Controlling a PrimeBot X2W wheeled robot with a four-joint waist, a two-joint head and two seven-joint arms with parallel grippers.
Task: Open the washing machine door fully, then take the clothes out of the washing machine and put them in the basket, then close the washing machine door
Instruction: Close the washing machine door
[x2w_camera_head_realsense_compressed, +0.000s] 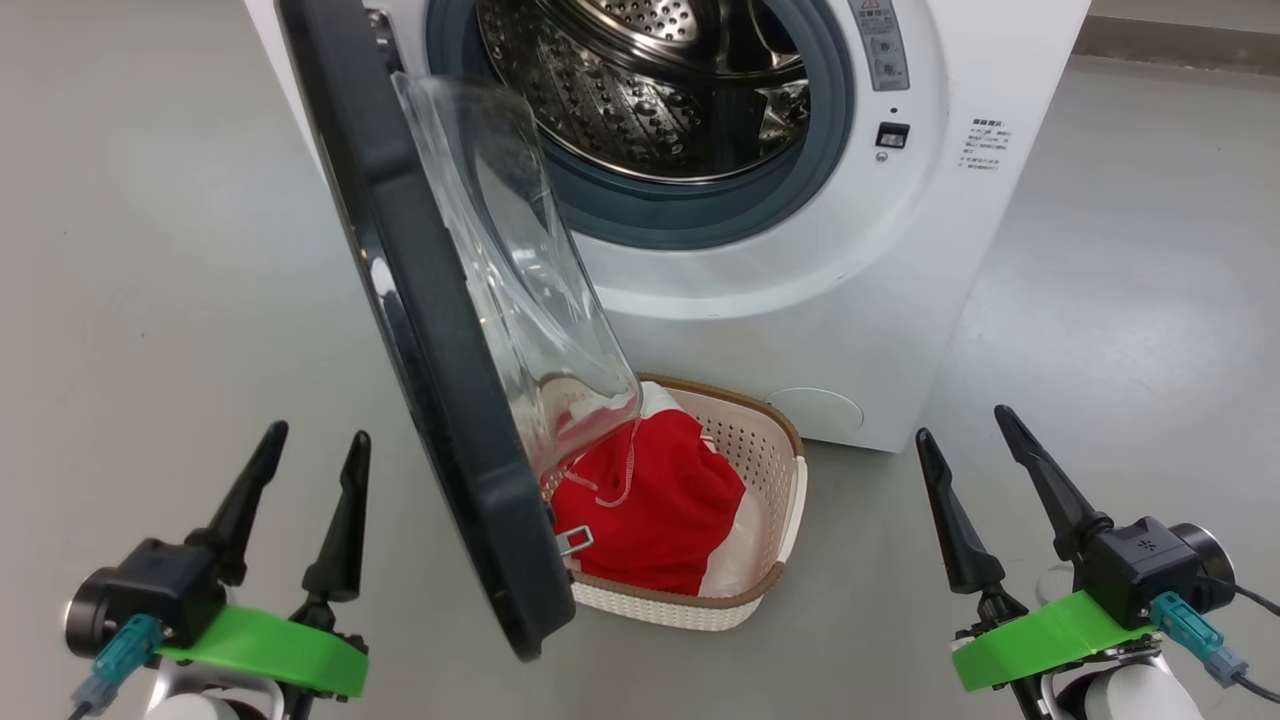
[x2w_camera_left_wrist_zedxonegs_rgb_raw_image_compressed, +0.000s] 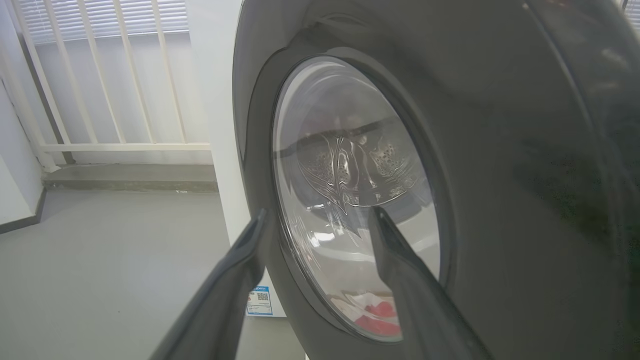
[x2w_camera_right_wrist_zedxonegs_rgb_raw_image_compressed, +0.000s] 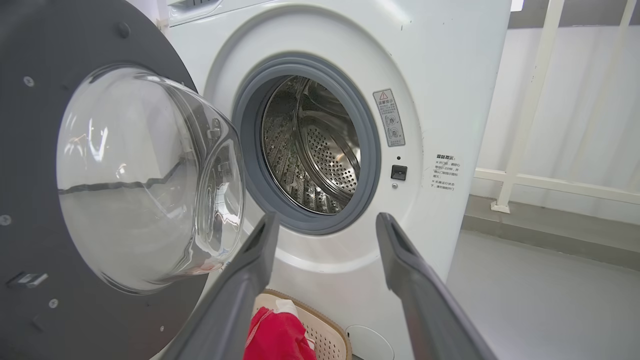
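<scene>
The washing machine door (x2w_camera_head_realsense_compressed: 440, 400) stands open, swung out toward the near left. Its clear glass bowl overhangs the left part of the basket (x2w_camera_head_realsense_compressed: 775, 450). The basket sits on the grey floor (x2w_camera_head_realsense_compressed: 150, 250) just in front of the washing machine (x2w_camera_head_realsense_compressed: 900, 280), with the red and white clothes (x2w_camera_head_realsense_compressed: 660, 510) heaped inside it. The left gripper (x2w_camera_head_realsense_compressed: 320, 433) hovers at the near left, beside the door's black outer face, its fingers spread wide and empty. The right gripper (x2w_camera_head_realsense_compressed: 962, 422), at the near right, is equally wide and holds nothing.
</scene>
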